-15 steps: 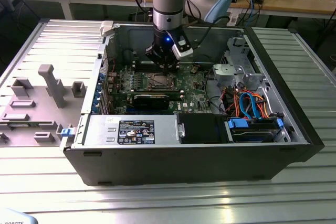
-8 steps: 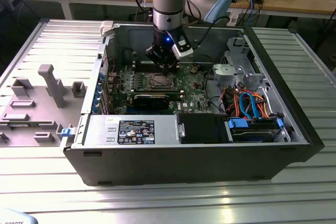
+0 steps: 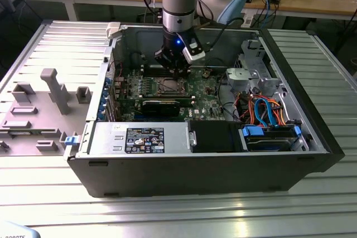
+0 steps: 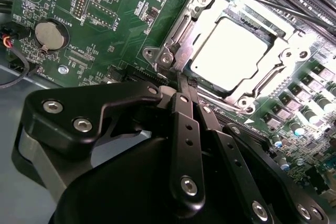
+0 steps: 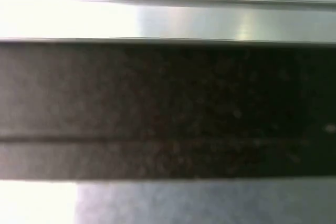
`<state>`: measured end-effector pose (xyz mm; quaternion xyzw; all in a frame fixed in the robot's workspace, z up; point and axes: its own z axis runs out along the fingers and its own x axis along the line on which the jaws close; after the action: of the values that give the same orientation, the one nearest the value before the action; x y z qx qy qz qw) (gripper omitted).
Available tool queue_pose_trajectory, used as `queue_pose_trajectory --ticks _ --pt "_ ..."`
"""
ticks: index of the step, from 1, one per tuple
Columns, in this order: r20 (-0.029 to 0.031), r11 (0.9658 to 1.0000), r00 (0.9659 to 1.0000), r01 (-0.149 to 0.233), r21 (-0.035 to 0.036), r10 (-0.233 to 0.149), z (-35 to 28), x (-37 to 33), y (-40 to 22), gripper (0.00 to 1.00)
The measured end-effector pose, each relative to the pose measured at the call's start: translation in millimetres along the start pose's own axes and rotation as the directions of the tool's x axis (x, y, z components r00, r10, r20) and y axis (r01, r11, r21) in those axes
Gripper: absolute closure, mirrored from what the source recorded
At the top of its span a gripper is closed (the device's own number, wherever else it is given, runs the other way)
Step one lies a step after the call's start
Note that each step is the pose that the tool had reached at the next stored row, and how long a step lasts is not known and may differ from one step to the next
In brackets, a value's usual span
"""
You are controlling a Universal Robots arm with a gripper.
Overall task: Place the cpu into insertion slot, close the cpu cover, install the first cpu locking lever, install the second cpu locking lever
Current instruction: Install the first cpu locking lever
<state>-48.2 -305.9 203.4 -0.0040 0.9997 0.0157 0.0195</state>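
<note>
**Chip seated, cover down, tool at the socket's edge**

The cpu [image 4: 231,51] lies in the insertion slot [image 4: 286,59] on the green motherboard [image 4: 121,30], with the cpu cover [image 4: 202,17] closed over it. The tool [image 4: 182,85] hangs at the socket's far corner, fingers [image 4: 185,109] drawn narrow with nothing visible between them. The lever step looks in hand; catching that thin rod calls for a precise, low approach.

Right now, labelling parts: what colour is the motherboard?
Green, clearest in the second wrist view: motherboard.
</note>
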Motion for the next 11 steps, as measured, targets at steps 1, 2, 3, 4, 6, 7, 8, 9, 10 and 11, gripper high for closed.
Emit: queue_pose_trajectory --ticks 1,2,3,4,6,7,8,9,10,11 --pt "0.0 1.0 1.0 0.0 0.0016 0.0 0.3 0.0 0.0 0.89" --pt "-0.0001 1.0 1.0 0.0 0.0025 0.0 0.6 0.0 -0.1 0.89" --pt "-0.0002 1.0 1.0 0.0 0.0027 0.0 0.7 0.0 -0.1 0.89" --pt "-0.0001 1.0 1.0 0.0 0.0026 0.0 1.2 0.1 -0.1 0.89" --pt "-0.0001 1.0 1.0 0.0 0.0026 0.0 2.3 0.1 -0.1 0.89" --pt "-0.0002 1.0 1.0 0.0 0.0028 0.0 2.4 0.1 -0.1 0.89" --pt "-0.0001 1.0 1.0 0.0 0.0024 0.0 2.7 0.1 -0.1 0.89" --pt "-0.0001 1.0 1.0 0.0 0.0018 0.0 2.9 0.2 -0.1 0.89" --pt "-0.0001 1.0 1.0 0.0 0.0005 0.0 3.2 0.2 -0.1 0.89" --pt "-0.0001 1.0 1.0 0.0 -0.0017 0.0 3.4 0.1 -0.1 0.89"
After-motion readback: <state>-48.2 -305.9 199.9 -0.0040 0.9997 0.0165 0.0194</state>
